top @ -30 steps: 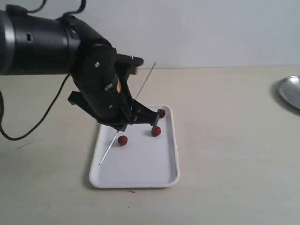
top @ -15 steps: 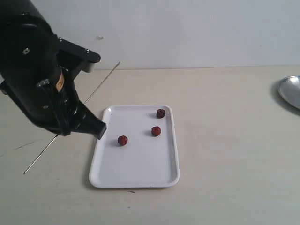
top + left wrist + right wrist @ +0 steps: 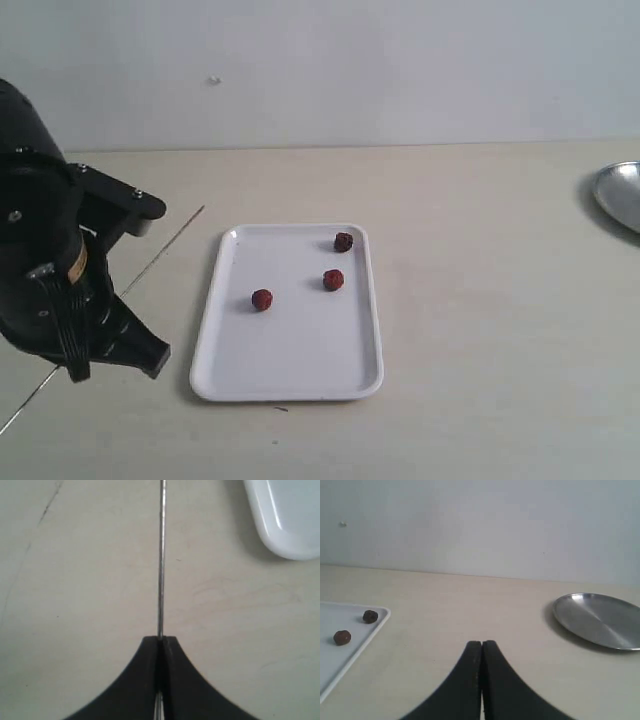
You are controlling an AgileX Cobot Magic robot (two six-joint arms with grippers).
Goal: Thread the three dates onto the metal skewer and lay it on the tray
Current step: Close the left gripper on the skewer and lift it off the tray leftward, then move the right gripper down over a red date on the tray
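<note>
- tabletop [image 3: 480, 300]: pale beige, matt, with a few faint dark scuffs and flecks.
- wall [image 3: 400, 70]: plain off-white, one small speck [image 3: 213, 80] on it; it meets the tabletop in a straight line.
- tray [image 3: 300, 370]: white, flat on the tabletop, left of centre.
- three dates [image 3: 333, 280]: loose on the tray, apart from one another, two toward its right rim, one nearer the left.
- metal skewer [image 3: 161, 555]: off the tray, to its left, slanting, bare along its visible length.
- left gripper [image 3: 160, 641]: jaws pressed together, pinching the metal skewer.
- right gripper [image 3: 481, 644]: jaws pressed together, holding nothing, over bare tabletop.
- round metal dish [image 3: 618, 195]: at the far right edge, well apart from the tray.
</note>
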